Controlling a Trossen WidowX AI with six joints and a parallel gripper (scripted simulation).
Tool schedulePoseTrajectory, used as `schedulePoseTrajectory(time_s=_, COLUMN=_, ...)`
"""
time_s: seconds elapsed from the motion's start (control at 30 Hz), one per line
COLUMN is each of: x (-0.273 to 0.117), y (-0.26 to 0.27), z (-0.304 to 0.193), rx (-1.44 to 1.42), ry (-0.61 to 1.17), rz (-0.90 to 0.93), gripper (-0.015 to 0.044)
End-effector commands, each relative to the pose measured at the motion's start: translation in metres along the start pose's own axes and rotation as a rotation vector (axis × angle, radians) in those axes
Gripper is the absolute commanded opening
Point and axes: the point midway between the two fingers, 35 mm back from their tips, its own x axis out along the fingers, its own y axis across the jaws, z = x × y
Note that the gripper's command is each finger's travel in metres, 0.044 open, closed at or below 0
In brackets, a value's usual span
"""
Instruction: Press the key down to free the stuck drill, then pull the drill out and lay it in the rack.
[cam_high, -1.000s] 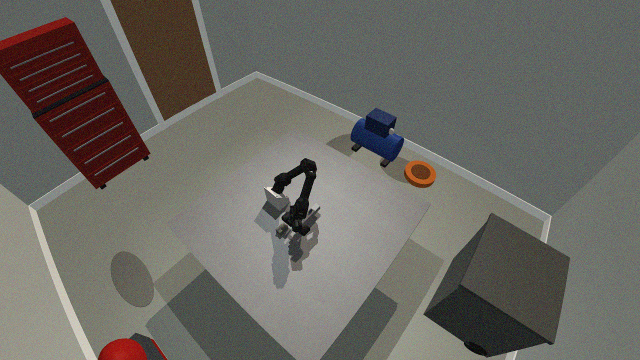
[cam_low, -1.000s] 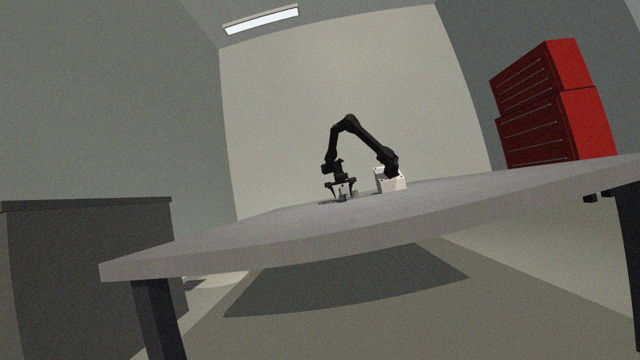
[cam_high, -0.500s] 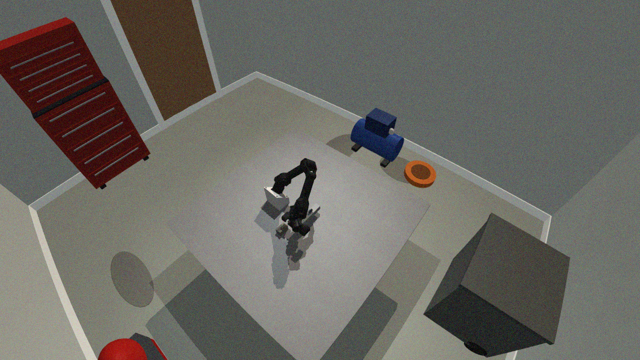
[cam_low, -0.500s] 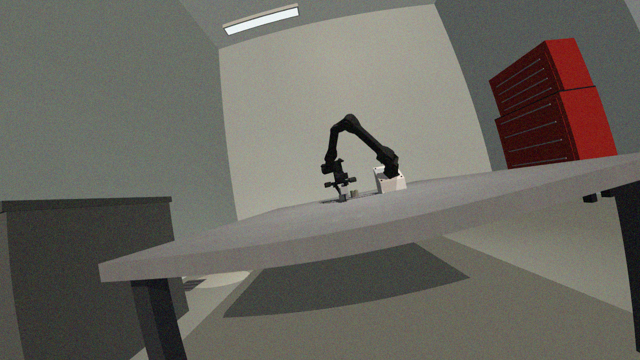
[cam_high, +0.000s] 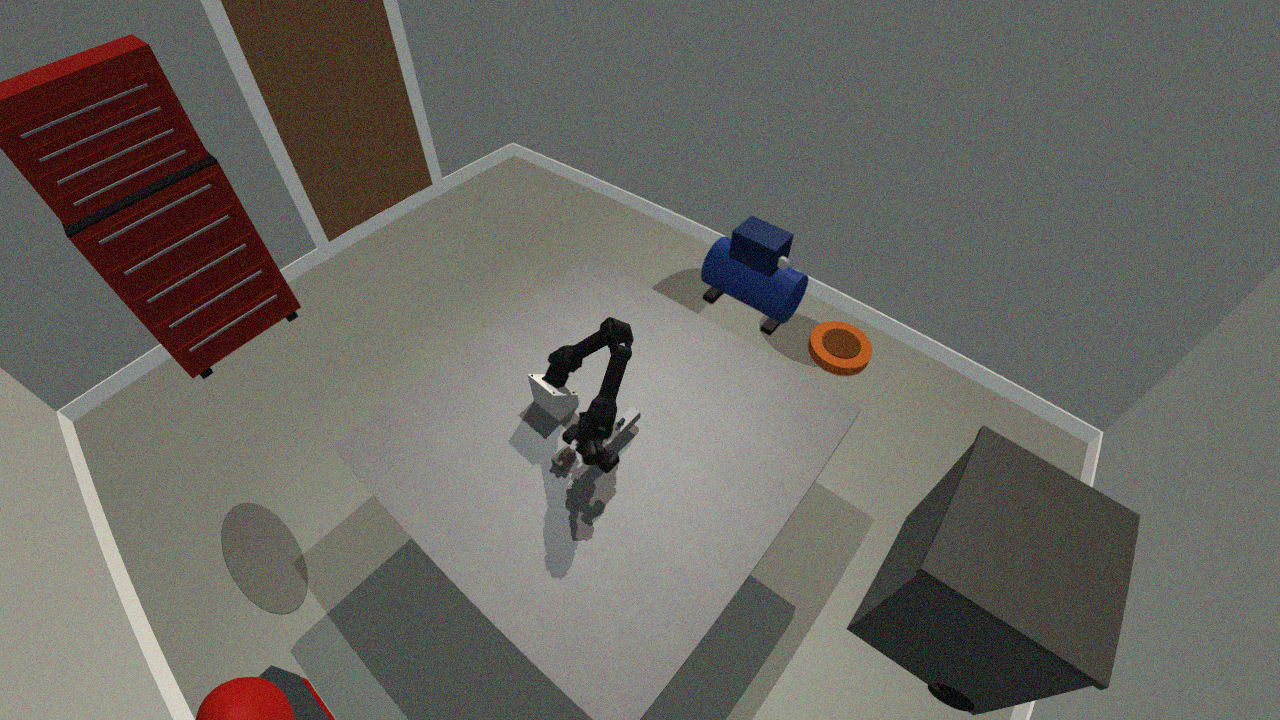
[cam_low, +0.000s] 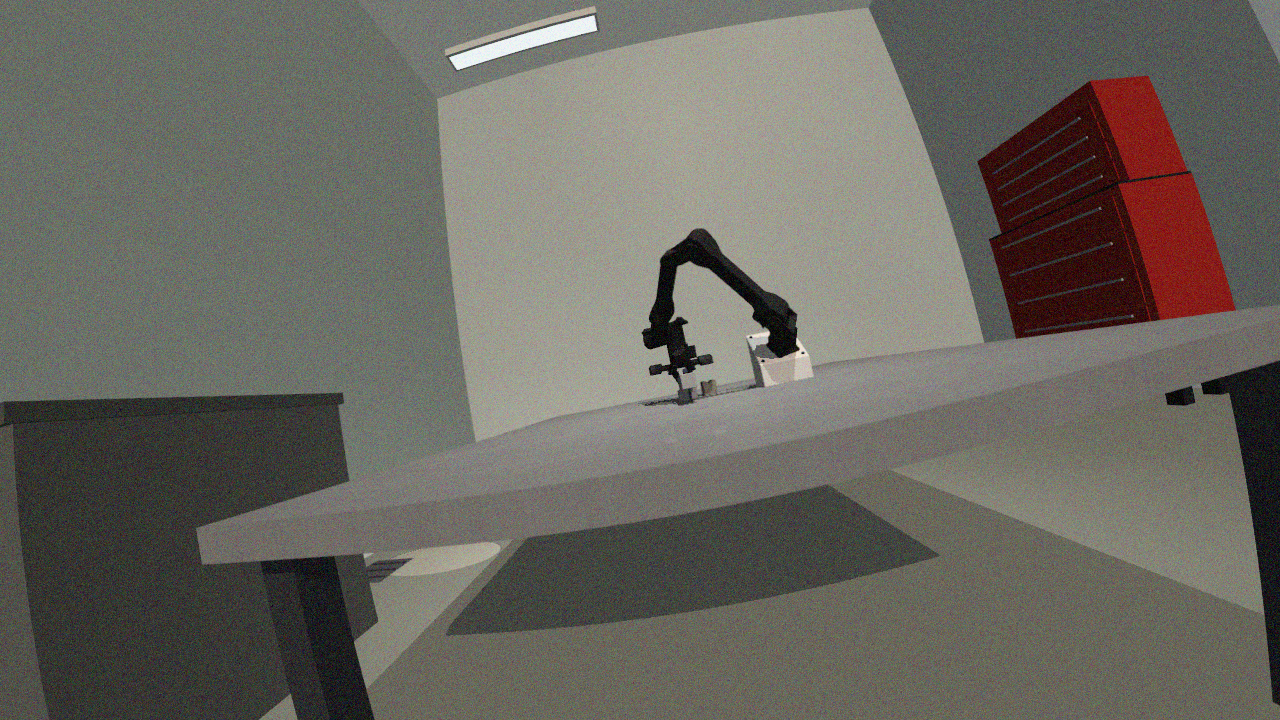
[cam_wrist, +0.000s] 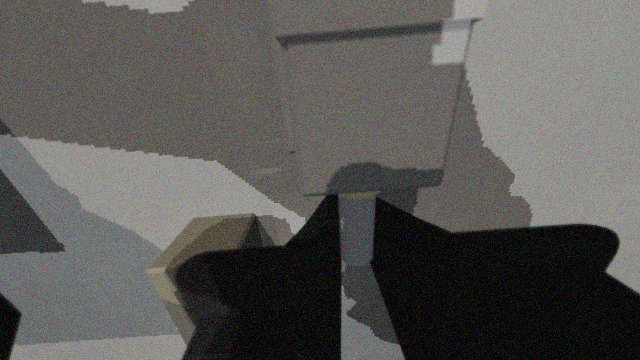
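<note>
My gripper (cam_wrist: 345, 197) (cam_low: 681, 374) is shut on the drill (cam_wrist: 356, 230), a short pale-grey cylinder with a yellowish ring, which juts from the near edge of a grey block (cam_wrist: 370, 110) (cam_low: 687, 379). The fingertips stand close to that block's edge. A small tan block (cam_wrist: 220, 232) (cam_low: 708, 387) (cam_high: 562, 460) lies just left of my fingers in the wrist view. Whether it belongs to the rack I cannot tell. A narrow pale bar (cam_high: 631, 420) lies on the other side of my gripper in the top view. The key cannot be made out; no thing is plainly the rack.
The arm's white base (cam_high: 552, 394) (cam_low: 784, 368) stands on the grey table (cam_high: 698, 501) (cam_low: 572, 447). A red tool cabinet (cam_high: 179, 223) (cam_low: 1172, 241), a blue compressor (cam_high: 751, 277), an orange ring (cam_high: 827, 360) and a dark cabinet (cam_high: 1029, 546) stand off the table. Heavy shadows lie around my gripper.
</note>
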Motion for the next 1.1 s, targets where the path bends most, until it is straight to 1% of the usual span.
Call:
schedulePoseTrajectory(time_s=0.0, x=-0.001, y=-0.001, z=-0.006, rx=-0.002, ry=0.005, rz=-0.002, gripper=0.0)
schedulePoseTrajectory(time_s=0.97, x=-0.003, y=-0.002, z=-0.044, rx=-0.003, ry=0.007, rz=-0.003, gripper=0.0)
schedulePoseTrajectory(time_s=1.07, x=0.0, y=-0.001, z=-0.037, rx=-0.002, ry=0.002, rz=0.0, gripper=0.0079)
